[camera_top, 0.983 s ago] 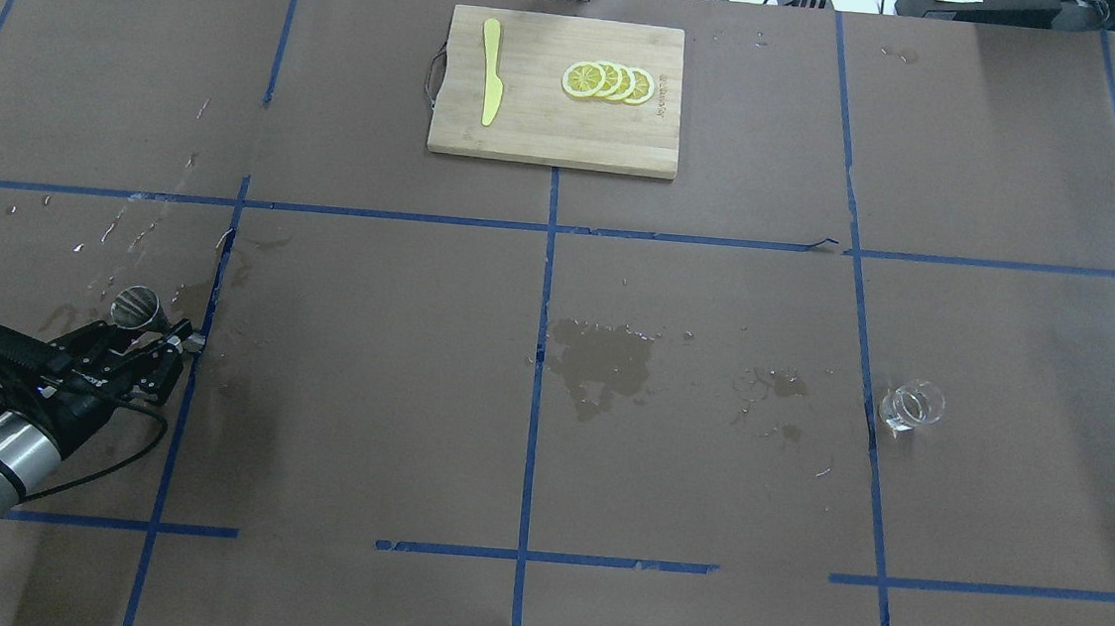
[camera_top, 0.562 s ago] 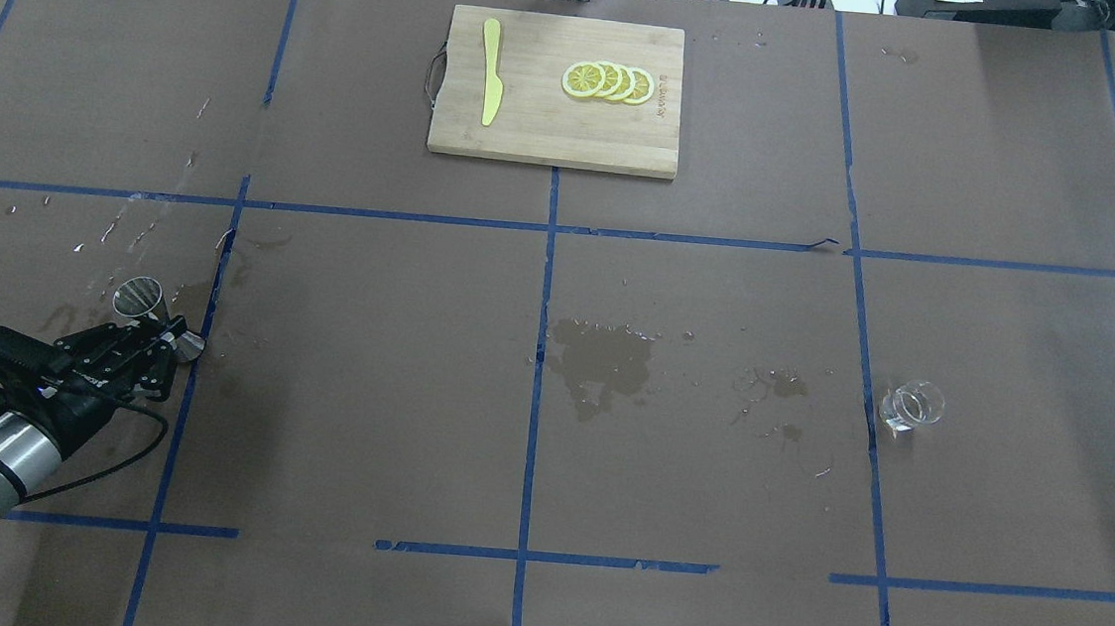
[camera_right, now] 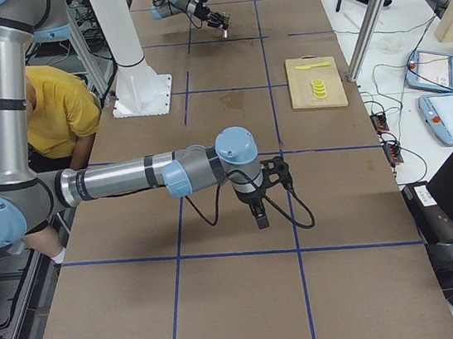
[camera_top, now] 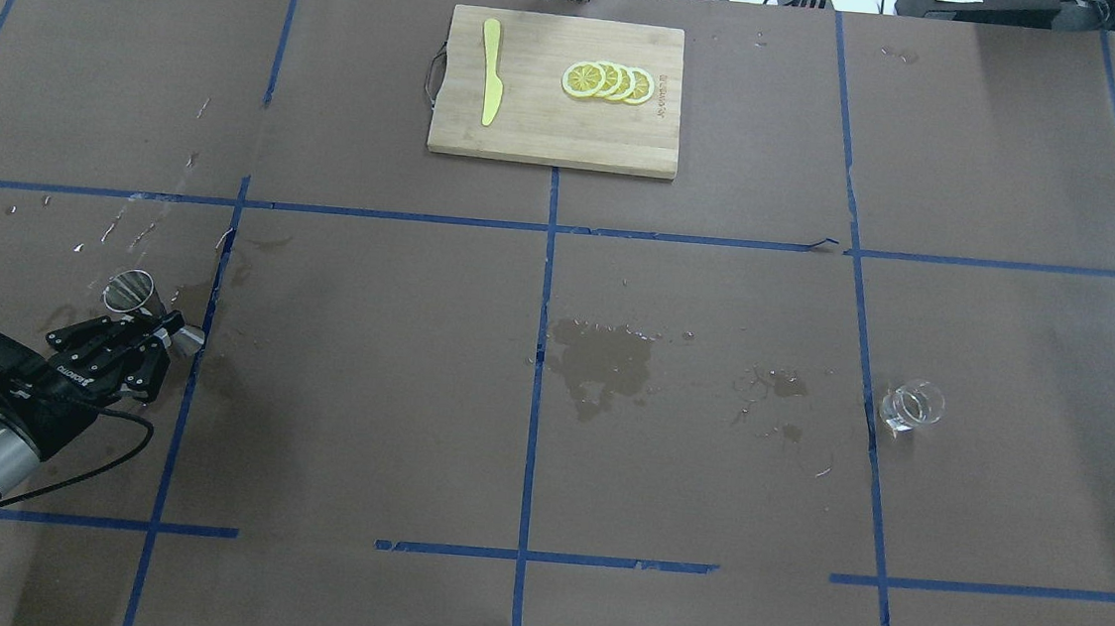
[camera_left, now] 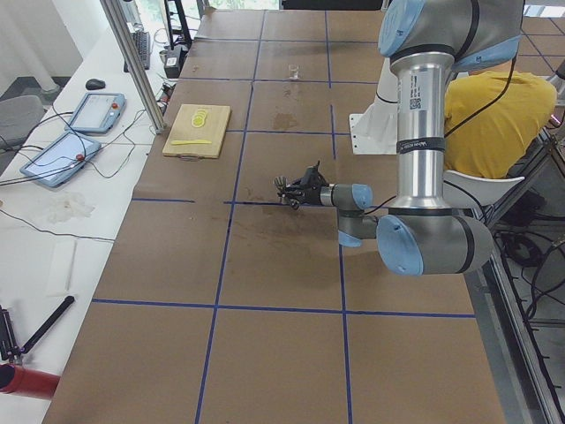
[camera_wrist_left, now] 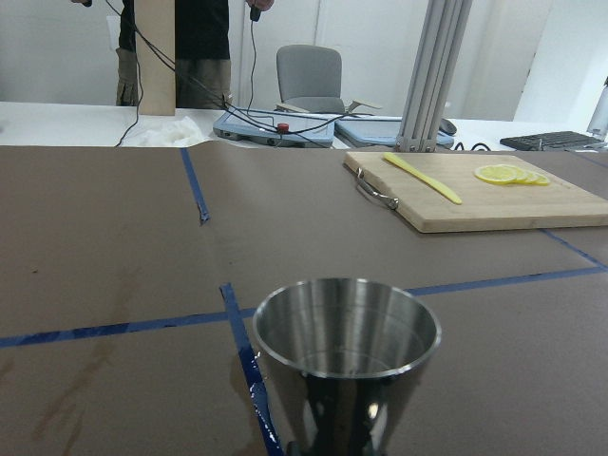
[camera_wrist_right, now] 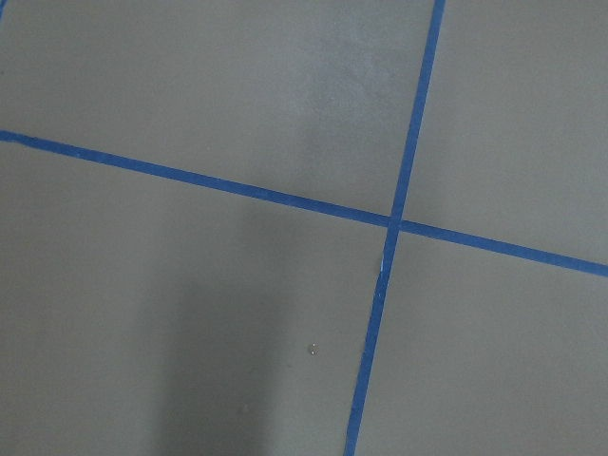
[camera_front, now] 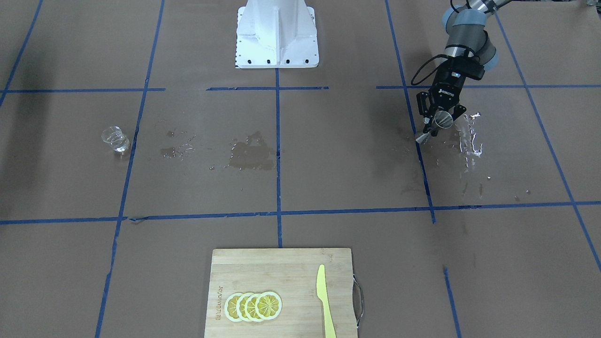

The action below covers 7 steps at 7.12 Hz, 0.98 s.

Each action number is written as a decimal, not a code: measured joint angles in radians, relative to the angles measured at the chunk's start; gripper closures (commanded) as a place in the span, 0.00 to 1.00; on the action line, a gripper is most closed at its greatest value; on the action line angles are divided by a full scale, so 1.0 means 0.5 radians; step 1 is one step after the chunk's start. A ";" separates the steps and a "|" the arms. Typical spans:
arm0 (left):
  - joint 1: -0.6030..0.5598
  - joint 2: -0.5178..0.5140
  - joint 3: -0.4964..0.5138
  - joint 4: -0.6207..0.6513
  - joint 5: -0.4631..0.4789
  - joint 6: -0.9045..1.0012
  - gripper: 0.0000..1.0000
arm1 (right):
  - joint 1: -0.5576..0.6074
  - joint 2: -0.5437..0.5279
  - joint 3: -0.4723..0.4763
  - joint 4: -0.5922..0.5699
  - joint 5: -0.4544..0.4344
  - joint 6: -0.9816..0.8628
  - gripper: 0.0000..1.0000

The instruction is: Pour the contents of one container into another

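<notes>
Overhead exterior view: the left gripper [camera_top: 161,328], low near the left edge of the brown paper-covered table [camera_top: 359,437], is clamped on the narrow waist of the small grey stainless-steel hourglass jigger [camera_top: 130,291]. The left wrist view shows the jigger's long axis upright and its open upper cone facing up, with the inside apparently dry. Whether its foot rests on the surface or hangs just above it cannot be told.

The small clear round drinking cup [camera_top: 911,406] stands upright towards the table's right edge, just beside a blue tape line. It is well apart from the jigger, straight across the table on the robot's right. Dark wet patches [camera_top: 603,361] lie between the two, near the table's centre.

The right gripper [camera_right: 258,207] shows only in the right side view, beyond the table's right end and pointing down at bare paper, with its fingers apart.

The cup sits in the right half, so the right arm looks the nearer one to fetch it. Pouring cannot begin until cup and jigger are brought together, with the cup's rim tipped over the jigger's upturned mouth
</notes>
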 measured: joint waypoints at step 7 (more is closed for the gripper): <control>-0.436 -0.232 -0.002 -0.312 -1.257 0.717 1.00 | 0.011 0.006 -0.009 0.000 -0.002 0.026 0.00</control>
